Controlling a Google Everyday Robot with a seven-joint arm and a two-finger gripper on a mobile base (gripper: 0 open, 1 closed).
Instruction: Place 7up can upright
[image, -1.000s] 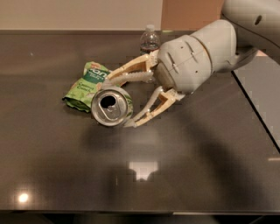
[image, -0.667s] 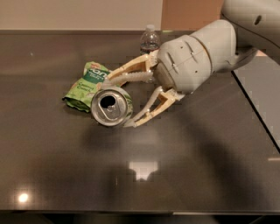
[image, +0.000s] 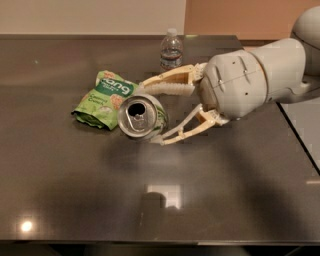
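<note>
7up can (image: 142, 117) is around the middle of the bench (image: 75, 195), a bit left of centre. It's tipped over, not upright: silver top with the pull tab faces the near edge, body points toward the far edge. The gripper (image: 149, 115) comes in from the right-edge side and is clamped on the can, one finger (image: 167, 82) on its upper right side, the other on its lower right, tips against the can wall. The can is lifted off the bench. Green snack bag (image: 100, 100) lies just left of the can, not touching it. Water bottle (image: 171, 50) stands upright near the far edge, apart from the can.
</note>
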